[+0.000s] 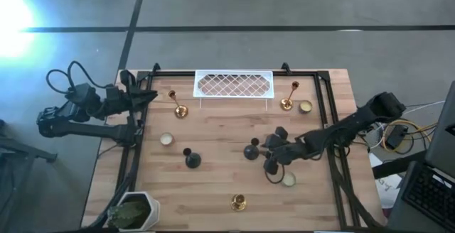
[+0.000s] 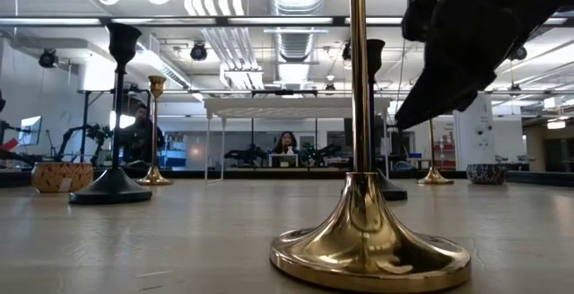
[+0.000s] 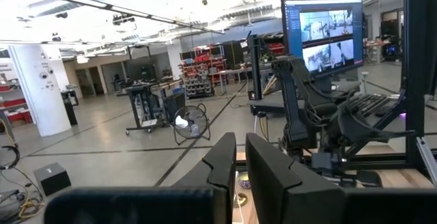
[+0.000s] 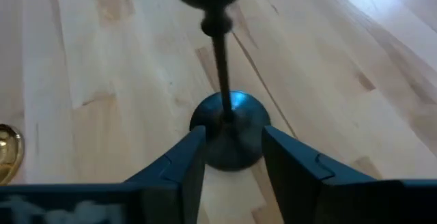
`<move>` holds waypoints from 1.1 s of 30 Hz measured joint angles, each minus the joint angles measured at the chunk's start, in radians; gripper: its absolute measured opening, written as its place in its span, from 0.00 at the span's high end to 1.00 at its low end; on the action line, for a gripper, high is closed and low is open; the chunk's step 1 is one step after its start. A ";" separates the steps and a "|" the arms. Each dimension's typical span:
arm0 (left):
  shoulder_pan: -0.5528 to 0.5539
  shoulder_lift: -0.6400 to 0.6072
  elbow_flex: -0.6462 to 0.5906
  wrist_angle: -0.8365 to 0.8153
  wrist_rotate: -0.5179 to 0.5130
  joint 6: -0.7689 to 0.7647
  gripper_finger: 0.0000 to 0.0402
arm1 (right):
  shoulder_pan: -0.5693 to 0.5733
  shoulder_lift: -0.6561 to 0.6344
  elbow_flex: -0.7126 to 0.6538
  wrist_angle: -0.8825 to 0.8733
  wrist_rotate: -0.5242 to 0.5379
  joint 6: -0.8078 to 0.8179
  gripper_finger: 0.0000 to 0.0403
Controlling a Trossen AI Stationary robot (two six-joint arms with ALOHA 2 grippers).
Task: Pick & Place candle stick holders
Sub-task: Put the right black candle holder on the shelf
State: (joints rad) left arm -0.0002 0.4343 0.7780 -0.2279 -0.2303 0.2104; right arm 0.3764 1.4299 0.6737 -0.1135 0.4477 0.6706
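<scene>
My right gripper (image 1: 268, 153) (image 4: 233, 166) is open above the table's right half, pointing down at a black bulb-based candle stick holder (image 1: 252, 150) (image 4: 229, 132) that stands on its base. Its fingers show on either side of that base in the right wrist view, and in the low view the gripper (image 2: 466, 34) hangs above the table. A second black holder (image 1: 192, 159) stands on the left. Gold sticks stand at the far left (image 1: 178, 109), the far right (image 1: 288, 101) and the near edge (image 1: 238, 203). My left gripper (image 1: 146, 95) (image 3: 240, 176) waits shut at the far-left corner.
Cream-gold cups (image 1: 288, 180) sit at the left (image 1: 166, 139), the far right (image 1: 306, 106) and below the right arm. A white lattice tray (image 1: 233, 84) stands at the far edge. A white pot with a green plant (image 1: 135, 212) is at the near-left corner. People show in the room beyond.
</scene>
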 joint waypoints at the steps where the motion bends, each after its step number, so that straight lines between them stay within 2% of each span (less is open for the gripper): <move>1: 0.000 0.000 0.000 0.000 -0.001 0.000 0.90 | -0.003 0.017 0.008 -0.002 0.001 -0.007 0.62; 6: 0.000 0.000 0.000 -0.001 -0.003 0.001 0.90 | -0.019 0.086 0.053 0.021 0.024 -0.032 0.58; 11: 0.000 0.000 0.000 -0.013 -0.002 0.000 0.90 | -0.040 0.129 0.086 0.054 0.027 -0.055 0.62; 15: 0.000 0.000 0.000 -0.023 -0.001 0.000 0.90 | -0.044 0.137 0.101 0.054 0.051 -0.064 0.73; 18: 0.000 0.000 0.000 -0.024 0.001 0.000 0.90 | -0.043 0.123 0.106 0.051 0.070 -0.073 0.89; 19: 0.000 0.000 0.000 -0.024 0.001 0.000 0.90 | -0.043 0.114 0.106 0.049 0.076 -0.086 0.94; 21: 0.000 0.000 0.000 -0.025 0.001 0.000 0.90 | -0.047 0.083 0.106 0.045 0.079 -0.092 0.96; 25: 0.000 0.001 0.000 -0.027 0.001 0.000 0.90 | -0.080 -0.025 0.108 0.000 0.071 -0.120 0.97; 30: 0.000 0.002 0.000 -0.027 0.001 0.000 0.90 | -0.162 -0.187 0.178 -0.146 0.069 -0.185 0.97; 33: 0.000 0.004 0.000 -0.027 0.000 0.000 0.90 | -0.239 -0.250 0.234 -0.236 0.005 -0.234 0.97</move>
State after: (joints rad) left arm -0.0006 0.4379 0.7776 -0.2545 -0.2298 0.2104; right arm 0.1376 1.1804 0.9075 -0.3497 0.4532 0.4370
